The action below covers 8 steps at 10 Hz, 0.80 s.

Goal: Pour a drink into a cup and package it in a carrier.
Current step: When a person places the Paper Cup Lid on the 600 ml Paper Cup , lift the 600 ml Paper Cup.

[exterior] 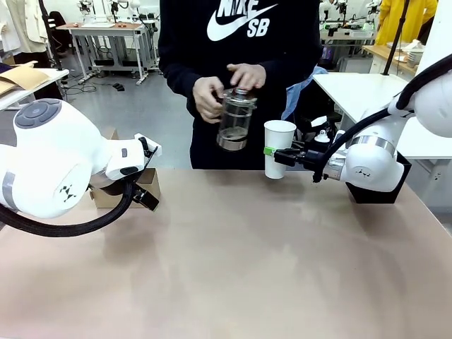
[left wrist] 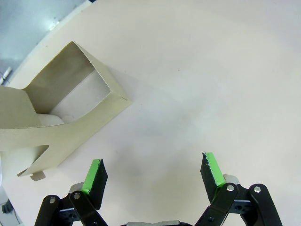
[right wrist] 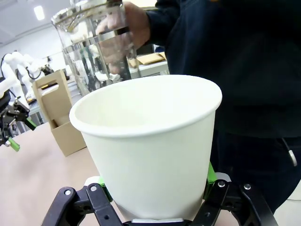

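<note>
1. The right gripper [exterior: 271, 152] was pinching the white paper cup [exterior: 280, 148] about halfway up its wall. The cup was upright at the table's far edge, just in front of the person. Whether its base rested on the table [exterior: 233, 268] could not be told.
2. The person held the glass jug [exterior: 235, 116] in both hands, 1 hand [exterior: 247, 74] on the metal lid. The jug hung upright, near the cup and a little higher, not over its mouth. Hardly any dark drink could be made out through the glass.
3. A pour from that side would likely need a tilt toward the rim. An off-centre stream could run down the cup onto the green pads [right wrist: 211, 176].
4. A thin paper wall squeezed at mid-height might buckle once filled, or slip under the added weight.
5. The far edge lay close by the cup, so a nudge outward could send it over.
6. The left gripper [left wrist: 153, 172] hung with fingers spread and nothing between them, over bare table just beside the carrier [left wrist: 70, 108].
7. The carrier sat well apart from the cup, at the left rear. A full cup would probably cross the table, and sloshing looked the main hazard.
8. The carrier's tall handle and the left arm crowded that corner. The black box [exterior: 378, 191] hemmed in the right arm behind.
9. The table's middle and near side lay open for moving.
</note>
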Tool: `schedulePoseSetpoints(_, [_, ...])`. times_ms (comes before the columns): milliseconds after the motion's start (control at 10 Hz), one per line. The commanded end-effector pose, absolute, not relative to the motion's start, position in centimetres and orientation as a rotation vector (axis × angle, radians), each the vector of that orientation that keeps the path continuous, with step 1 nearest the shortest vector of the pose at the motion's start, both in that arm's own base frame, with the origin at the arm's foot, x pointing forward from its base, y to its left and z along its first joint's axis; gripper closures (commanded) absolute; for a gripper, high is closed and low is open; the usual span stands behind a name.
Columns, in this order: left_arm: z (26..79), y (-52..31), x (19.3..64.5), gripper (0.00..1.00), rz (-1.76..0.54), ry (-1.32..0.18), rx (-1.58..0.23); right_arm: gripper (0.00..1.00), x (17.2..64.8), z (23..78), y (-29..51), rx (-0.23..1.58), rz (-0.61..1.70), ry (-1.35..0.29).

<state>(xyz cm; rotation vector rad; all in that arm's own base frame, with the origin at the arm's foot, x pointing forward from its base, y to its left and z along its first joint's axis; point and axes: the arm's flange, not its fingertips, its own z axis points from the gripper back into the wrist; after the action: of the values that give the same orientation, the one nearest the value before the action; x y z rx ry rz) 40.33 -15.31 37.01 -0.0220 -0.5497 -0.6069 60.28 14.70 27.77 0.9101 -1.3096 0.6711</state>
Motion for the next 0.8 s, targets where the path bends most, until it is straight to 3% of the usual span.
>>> schedulePoseSetpoints(0, [37.03, -15.22, 40.34, 0.0, -0.605, -0.55, -0.025, 0.2, 60.22, 28.1, 15.05, 0.903, 0.654, -1.313])
schedulePoseSetpoints(700, [37.03, -15.22, 40.34, 0.0, -0.605, -0.55, -0.025, 0.2, 60.22, 28.1, 15.05, 0.903, 0.654, -1.313])
